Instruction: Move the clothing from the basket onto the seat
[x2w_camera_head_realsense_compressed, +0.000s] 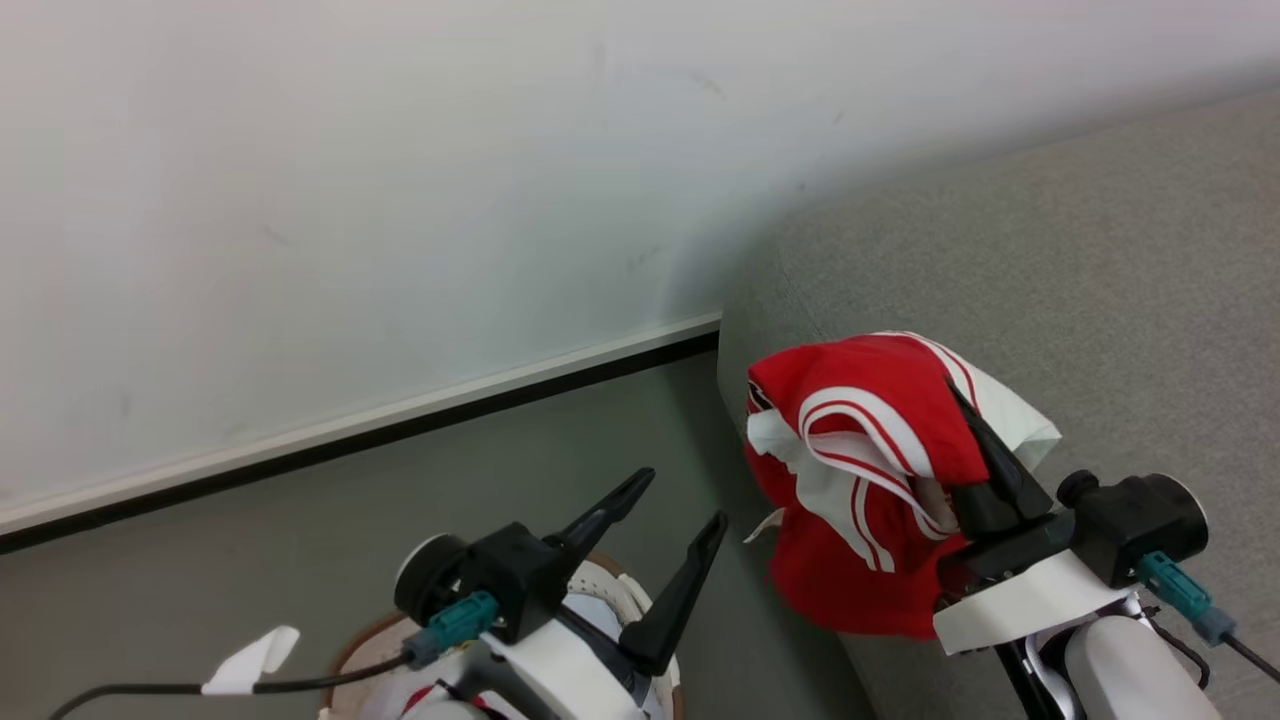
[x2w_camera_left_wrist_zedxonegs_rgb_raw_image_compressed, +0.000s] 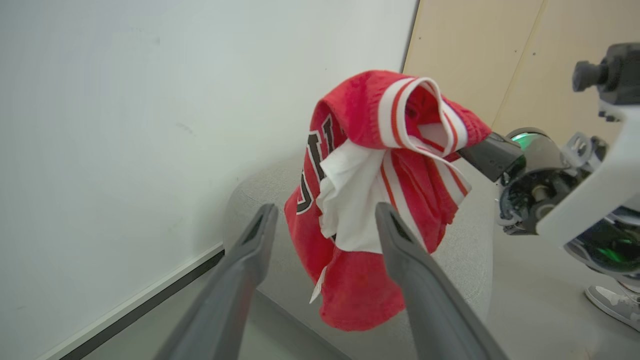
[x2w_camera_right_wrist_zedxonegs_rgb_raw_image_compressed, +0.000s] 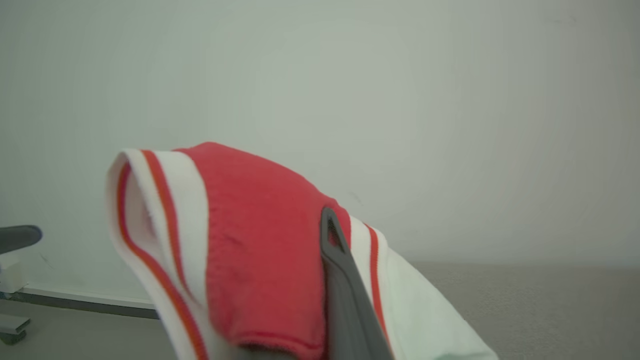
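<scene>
The red clothing (x2w_camera_head_realsense_compressed: 860, 470) with white striped trim hangs bunched from my right gripper (x2w_camera_head_realsense_compressed: 962, 402), which is shut on it above the left end of the grey seat (x2w_camera_head_realsense_compressed: 1100, 280). In the left wrist view the clothing (x2w_camera_left_wrist_zedxonegs_rgb_raw_image_compressed: 360, 280) dangles over the seat's rounded edge (x2w_camera_left_wrist_zedxonegs_rgb_raw_image_compressed: 470, 250), pinched by the right gripper (x2w_camera_left_wrist_zedxonegs_rgb_raw_image_compressed: 487, 152). In the right wrist view the clothing (x2w_camera_right_wrist_zedxonegs_rgb_raw_image_compressed: 260, 250) drapes over a dark finger (x2w_camera_right_wrist_zedxonegs_rgb_raw_image_compressed: 342, 280). My left gripper (x2w_camera_head_realsense_compressed: 685, 497) stands open and apart from the fabric, above the basket (x2w_camera_head_realsense_compressed: 350, 640), whose brown rim shows at the bottom edge.
A white wall (x2w_camera_head_realsense_compressed: 400, 200) with a dark skirting strip (x2w_camera_head_realsense_compressed: 400, 425) runs behind the grey floor (x2w_camera_head_realsense_compressed: 300, 540). A tan panel (x2w_camera_left_wrist_zedxonegs_rgb_raw_image_compressed: 500, 50) stands beyond the seat. A person's shoe (x2w_camera_left_wrist_zedxonegs_rgb_raw_image_compressed: 615, 302) rests on the floor at the right.
</scene>
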